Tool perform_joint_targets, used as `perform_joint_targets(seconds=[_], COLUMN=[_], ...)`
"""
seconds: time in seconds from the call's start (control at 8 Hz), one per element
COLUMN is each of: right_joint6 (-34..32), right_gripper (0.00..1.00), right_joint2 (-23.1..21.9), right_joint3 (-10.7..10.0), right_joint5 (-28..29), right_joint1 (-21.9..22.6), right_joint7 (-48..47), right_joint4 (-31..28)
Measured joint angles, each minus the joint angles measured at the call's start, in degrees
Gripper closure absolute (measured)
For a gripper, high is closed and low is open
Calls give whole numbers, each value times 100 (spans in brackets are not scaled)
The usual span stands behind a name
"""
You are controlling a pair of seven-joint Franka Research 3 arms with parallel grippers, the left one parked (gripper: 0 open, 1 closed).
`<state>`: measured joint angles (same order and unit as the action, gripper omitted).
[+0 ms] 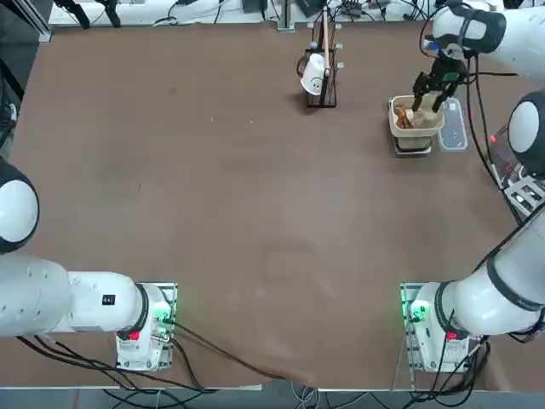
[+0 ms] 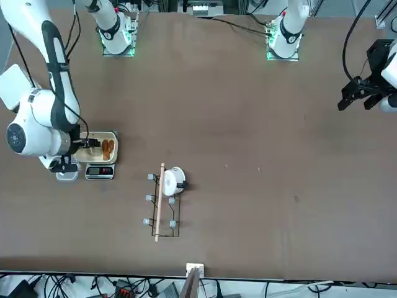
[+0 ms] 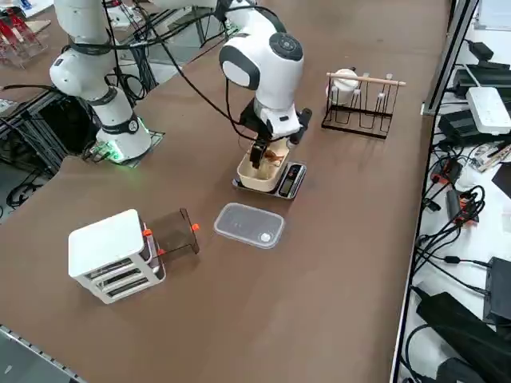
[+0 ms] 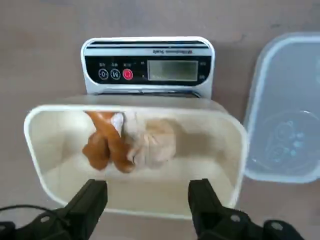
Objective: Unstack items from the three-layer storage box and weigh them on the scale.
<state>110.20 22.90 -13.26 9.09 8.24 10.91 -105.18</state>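
Observation:
The scale (image 4: 148, 67) has a dark display panel and carries a cream bowl (image 4: 230, 150). Inside the bowl lie orange-brown pieces (image 4: 106, 144) and a paler tan piece (image 4: 154, 142), touching each other. My right gripper (image 4: 147, 200) hangs just above the bowl's rim, open, with nothing between its fingers. From overhead the gripper (image 1: 428, 95) sits over the far right side of the bowl (image 1: 415, 128). The white tiered storage box (image 3: 112, 254) stands near the table's right edge, well apart from the scale (image 3: 271, 174).
A clear rectangular plastic container (image 3: 249, 225) lies flat beside the scale. A dark see-through drawer with orange tabs (image 3: 177, 233) stands next to the storage box. A black stand with a white cup (image 1: 317, 78) stands left of the scale. Cables run along the far edge.

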Motion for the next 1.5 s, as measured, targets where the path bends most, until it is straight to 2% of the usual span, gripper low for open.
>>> perform_joint_targets(seconds=[0.25,0.5,0.62,0.75,1.12,1.5], right_joint6=[-595,-774,-749,-532,788,1231], right_gripper=[22,66,85,97,97,97], right_joint2=[-318,-425,-404,-377,-296,-273], right_joint3=[-357,-702,-735,-737,-749,-749], right_joint5=[-421,-1062,-1394,-1723,-1968,-1973], right_joint1=[-130,-380,-465,-507,-823,-986], right_joint7=[1160,2464,2768,2957,3527,3632], right_joint4=[40,20,-47,-232,-1062,-1378])
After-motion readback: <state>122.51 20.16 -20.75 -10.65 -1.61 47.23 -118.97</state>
